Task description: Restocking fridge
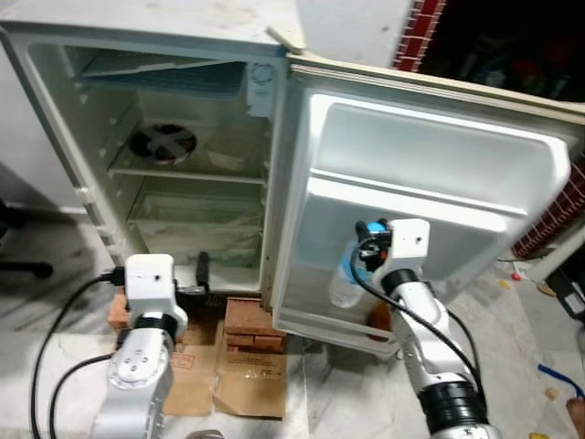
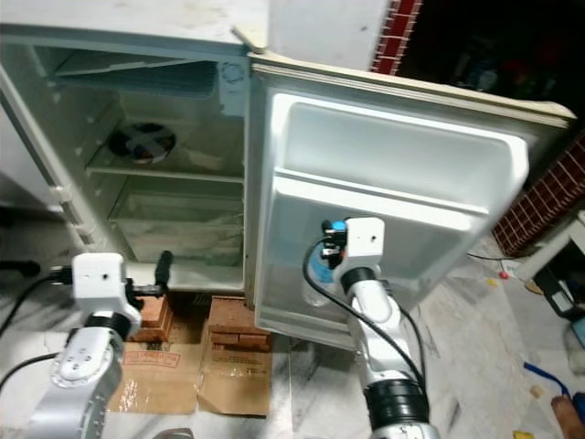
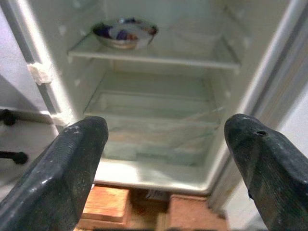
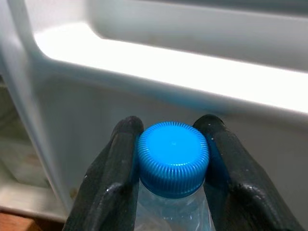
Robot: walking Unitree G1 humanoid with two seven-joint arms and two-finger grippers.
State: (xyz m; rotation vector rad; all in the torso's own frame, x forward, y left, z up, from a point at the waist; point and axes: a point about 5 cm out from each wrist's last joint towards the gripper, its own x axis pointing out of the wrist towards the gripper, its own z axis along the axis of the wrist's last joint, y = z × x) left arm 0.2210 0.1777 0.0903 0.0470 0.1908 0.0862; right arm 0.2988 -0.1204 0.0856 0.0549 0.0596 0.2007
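Observation:
The small white fridge (image 1: pixel 183 174) stands open on bricks, its door (image 1: pixel 430 201) swung out to the right. My right gripper (image 4: pixel 171 159) is shut on a clear water bottle with a blue cap (image 4: pixel 173 156), gripping it at the neck. The bottle (image 1: pixel 349 274) hangs in front of the open door. My left gripper (image 3: pixel 168 163) is open and empty, held low in front of the fridge's bottom compartment; one of its black fingers (image 1: pixel 202 271) points at the fridge. A bowl (image 3: pixel 124 32) sits on the middle shelf.
Bricks (image 1: pixel 251 325) prop up the fridge, with flattened cardboard (image 1: pixel 228 366) on the marble floor before it. A red brick wall (image 1: pixel 420 32) rises behind the door. Small items (image 1: pixel 553 375) lie on the floor at the right.

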